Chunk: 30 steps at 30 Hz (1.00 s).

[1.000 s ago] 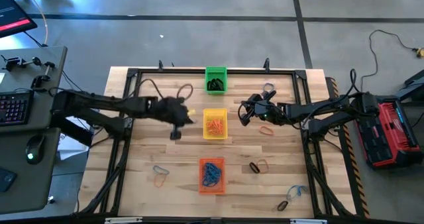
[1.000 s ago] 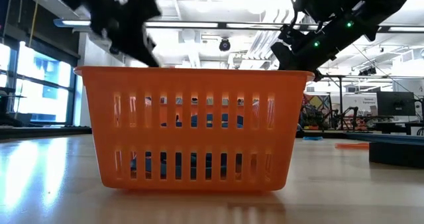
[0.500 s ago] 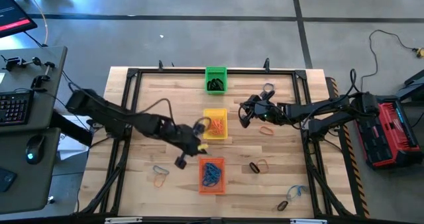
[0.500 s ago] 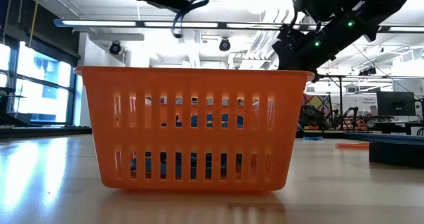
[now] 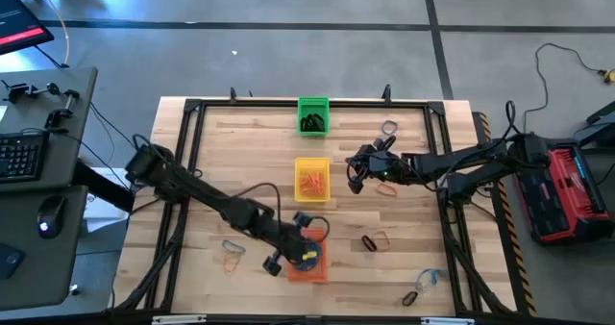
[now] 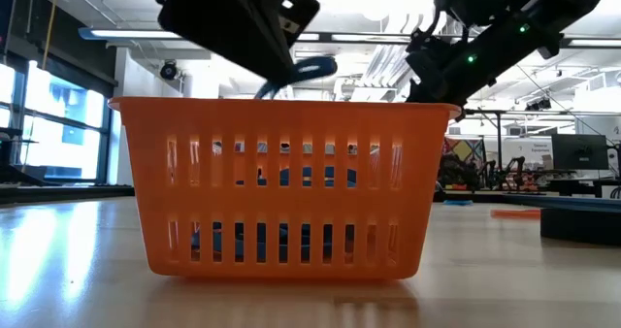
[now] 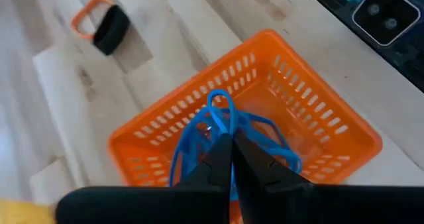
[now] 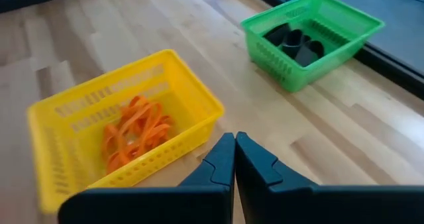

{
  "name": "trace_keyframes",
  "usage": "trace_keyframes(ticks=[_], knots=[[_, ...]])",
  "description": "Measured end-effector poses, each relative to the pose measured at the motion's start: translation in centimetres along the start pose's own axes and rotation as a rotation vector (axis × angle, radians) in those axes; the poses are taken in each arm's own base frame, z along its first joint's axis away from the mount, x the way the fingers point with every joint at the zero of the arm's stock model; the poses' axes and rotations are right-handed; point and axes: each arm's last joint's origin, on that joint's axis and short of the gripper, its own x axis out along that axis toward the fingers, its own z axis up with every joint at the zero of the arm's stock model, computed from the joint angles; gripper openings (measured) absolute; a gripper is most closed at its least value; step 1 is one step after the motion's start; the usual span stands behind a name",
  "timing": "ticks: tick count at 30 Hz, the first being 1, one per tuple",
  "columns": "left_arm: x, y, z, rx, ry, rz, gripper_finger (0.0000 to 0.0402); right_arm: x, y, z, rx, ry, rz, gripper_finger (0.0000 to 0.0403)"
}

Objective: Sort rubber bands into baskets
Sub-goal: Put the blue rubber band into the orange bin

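A blue rubber band (image 7: 222,111) is pinched in my left gripper (image 7: 231,159), directly above the orange basket (image 7: 318,111) on the plank table (image 5: 240,186). My right gripper (image 8: 234,159) is clenched, empty, beside the yellow basket (image 8: 192,101). The right wrist view shows black bands in the green basket (image 8: 331,42). No legible writing.
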Motion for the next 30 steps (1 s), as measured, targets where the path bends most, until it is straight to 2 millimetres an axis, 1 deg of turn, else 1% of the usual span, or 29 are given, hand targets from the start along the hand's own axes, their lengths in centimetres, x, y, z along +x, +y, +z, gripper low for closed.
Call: trace_keyframes(ticks=[6, 10, 17, 22, 26, 30], knots=[[2.0, -0.4, 0.8, 0.006, 0.01, -0.012, 0.0, -0.6, 1.2, -0.4, 0.003, -0.002, 0.025, 0.0], [3.4, 0.0, 0.6, 0.017, 0.033, -0.016, 0.0, -1.0, 1.8, -0.8, -0.013, -0.002, 0.005, 0.0], [5.0, 0.8, 0.1, 0.009, 0.073, -0.005, 0.0001, -1.1, 2.1, -1.0, -0.012, 0.003, 0.007, 0.0], [5.0, 0.8, -0.2, 0.003, 0.101, -0.006, 0.0018, -1.3, 2.1, -1.0, -0.009, 0.019, 0.023, 0.0], [4.6, 0.7, -0.4, -0.027, 0.134, -0.013, 0.0048, -1.9, 2.5, -1.3, -0.031, 0.037, 0.052, 0.0], [3.8, 0.8, -0.2, -0.05, 0.146, 0.008, 0.0081, -2.9, 3.4, -1.6, -0.052, 0.044, 0.098, 0.0]])
